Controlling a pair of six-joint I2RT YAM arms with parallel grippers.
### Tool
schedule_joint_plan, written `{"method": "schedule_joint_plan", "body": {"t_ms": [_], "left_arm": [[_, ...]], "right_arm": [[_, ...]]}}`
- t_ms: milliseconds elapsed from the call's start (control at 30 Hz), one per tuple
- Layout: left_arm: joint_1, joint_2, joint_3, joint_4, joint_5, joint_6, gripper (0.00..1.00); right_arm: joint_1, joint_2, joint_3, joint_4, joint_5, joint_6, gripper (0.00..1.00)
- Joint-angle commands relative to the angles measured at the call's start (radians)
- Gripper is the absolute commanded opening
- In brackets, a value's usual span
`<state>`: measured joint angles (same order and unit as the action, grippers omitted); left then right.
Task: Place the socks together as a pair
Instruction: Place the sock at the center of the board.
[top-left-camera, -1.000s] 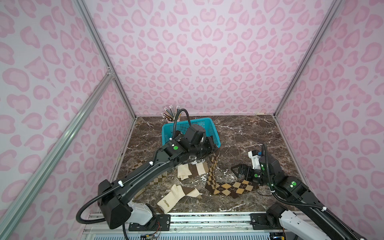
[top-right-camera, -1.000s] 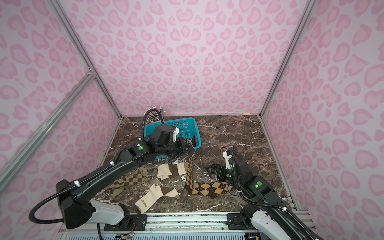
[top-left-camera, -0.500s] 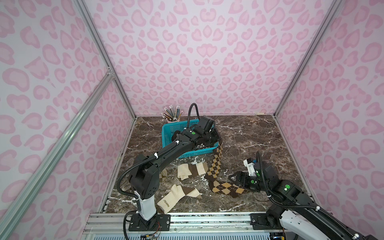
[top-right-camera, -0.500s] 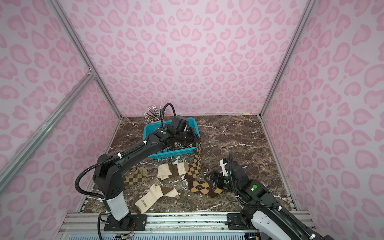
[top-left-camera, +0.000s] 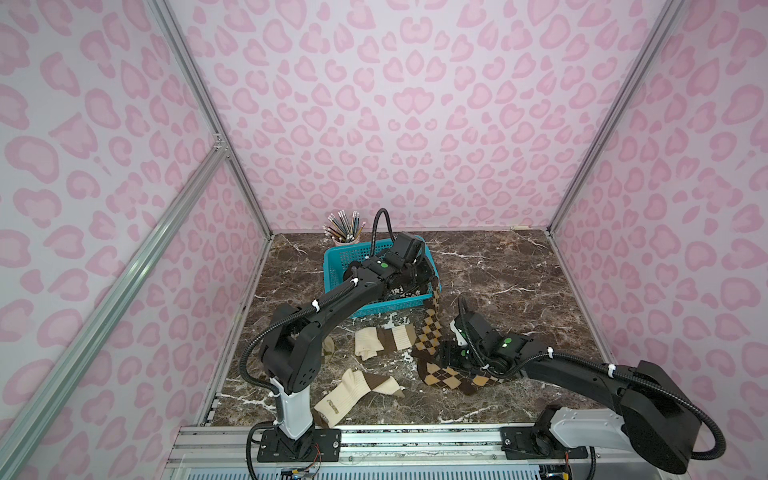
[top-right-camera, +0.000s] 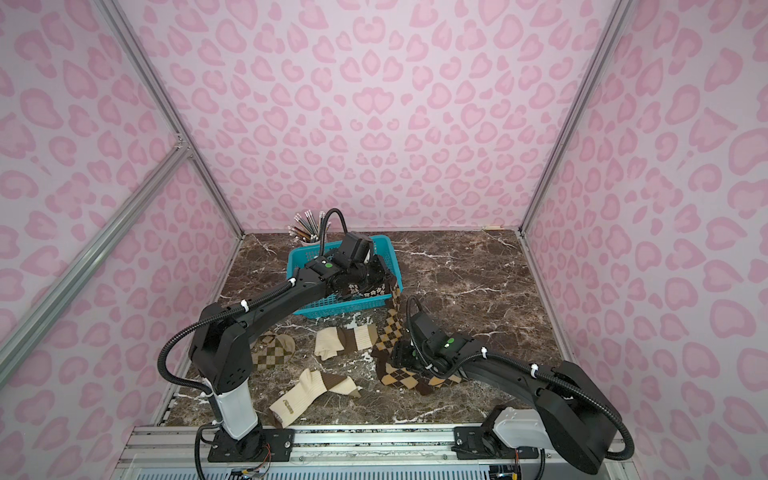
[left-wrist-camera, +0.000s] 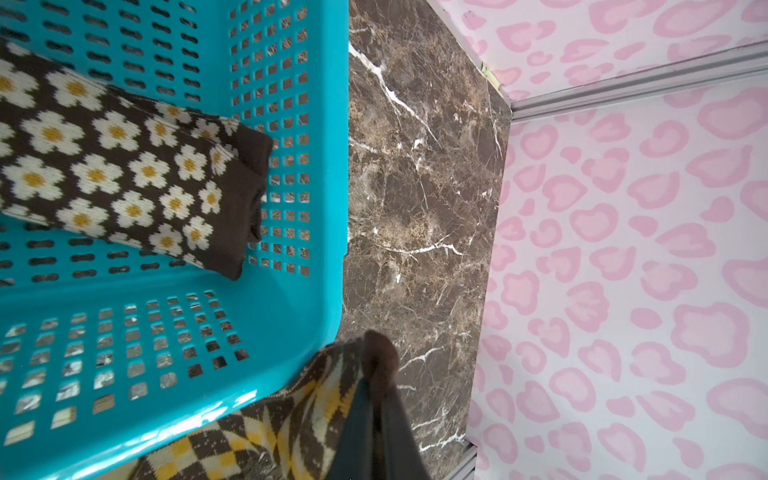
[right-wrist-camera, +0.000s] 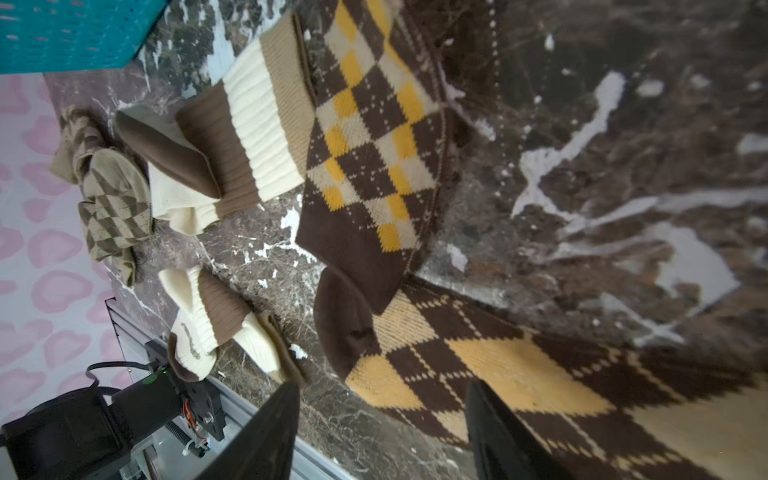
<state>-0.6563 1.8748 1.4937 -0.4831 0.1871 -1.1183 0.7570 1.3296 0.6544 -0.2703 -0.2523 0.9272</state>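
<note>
The left claw (left-wrist-camera: 374, 395) is clamped on the hanging argyle sock (top-left-camera: 430, 328) by its cuff at the basket's (top-left-camera: 334, 270) near right corner. The right claw (right-wrist-camera: 382, 434), fingers apart, is low over the flat argyle sock (right-wrist-camera: 490, 361) on the counter (top-left-camera: 519, 286).

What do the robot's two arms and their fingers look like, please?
Both the left arm and right arm are matte black with a white lower segment, a green dot near the wrist, white cable ties and a looping black ribbed hose. The fingers are dark, flat and tapered.
</note>
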Motion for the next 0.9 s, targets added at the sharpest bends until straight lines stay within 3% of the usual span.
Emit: {"method": "schedule_joint_plan", "body": {"t_ms": [0, 433, 533, 733, 867], "left_arm": [[0.006, -0.014, -0.012, 0.051, -0.005, 0.003, 0.03], [0.018, -0.012, -0.026, 0.069, 0.009, 0.005, 0.03], [0.02, -0.014, -0.03, 0.071, 0.012, 0.005, 0.03], [0.029, -0.027, -0.047, 0.071, 0.02, 0.011, 0.03], [0.038, -0.058, -0.062, 0.072, 0.031, 0.014, 0.03]], "right_arm": [[-0.001, 0.068, 0.055, 0.031, 0.029, 0.007, 0.64], [-0.023, 0.279, 0.188, -0.017, 0.089, -0.031, 0.5], [-0.034, 0.297, 0.191, -0.01, 0.102, -0.036, 0.38], [-0.042, 0.311, 0.215, -0.034, 0.097, -0.081, 0.03], [-0.051, 0.252, 0.223, -0.093, 0.122, -0.13, 0.0]]}}
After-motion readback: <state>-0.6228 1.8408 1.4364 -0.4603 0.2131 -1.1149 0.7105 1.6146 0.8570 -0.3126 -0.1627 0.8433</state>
